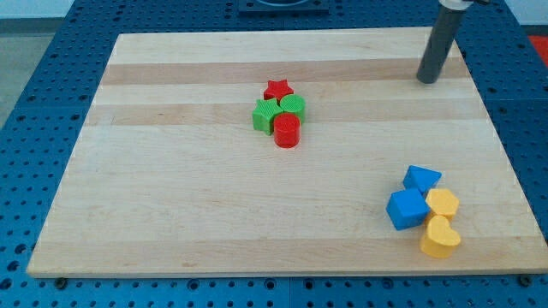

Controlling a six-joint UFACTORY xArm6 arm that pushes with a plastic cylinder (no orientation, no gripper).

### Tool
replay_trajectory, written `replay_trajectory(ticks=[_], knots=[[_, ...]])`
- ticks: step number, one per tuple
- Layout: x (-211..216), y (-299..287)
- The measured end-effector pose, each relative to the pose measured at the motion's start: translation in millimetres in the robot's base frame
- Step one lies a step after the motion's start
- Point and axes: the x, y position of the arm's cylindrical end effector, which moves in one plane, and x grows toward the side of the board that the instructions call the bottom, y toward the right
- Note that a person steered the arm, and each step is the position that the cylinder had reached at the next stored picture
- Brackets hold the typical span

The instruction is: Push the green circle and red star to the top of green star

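Note:
The red star (pixel 276 89) lies near the middle of the wooden board (pixel 171 188), at the top of a tight cluster. The green circle (pixel 293 105) sits just below and right of it. The green star (pixel 266 115) is just below and left of the red star. A red cylinder (pixel 287 132) touches the cluster at its bottom. My tip (pixel 426 80) rests on the board near the view's top right, far to the right of the cluster and touching no block.
A second cluster lies at the bottom right: a blue triangle-like block (pixel 421 178), a blue cube (pixel 407 208), a yellow hexagon-like block (pixel 443 204) and a yellow heart (pixel 440 238). A blue perforated table (pixel 34 128) surrounds the board.

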Motion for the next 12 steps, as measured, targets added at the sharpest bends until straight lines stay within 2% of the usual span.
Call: replay_trajectory(ticks=[1,2,3,4,5,9,10,12], knots=[[2.1,-53.7],[22.9,-106.0],[63.1,-113.9],[121.7,-121.7],[128.2,-144.1],[111.2,-210.5],[110.7,-184.5],[81.4,-181.3]])
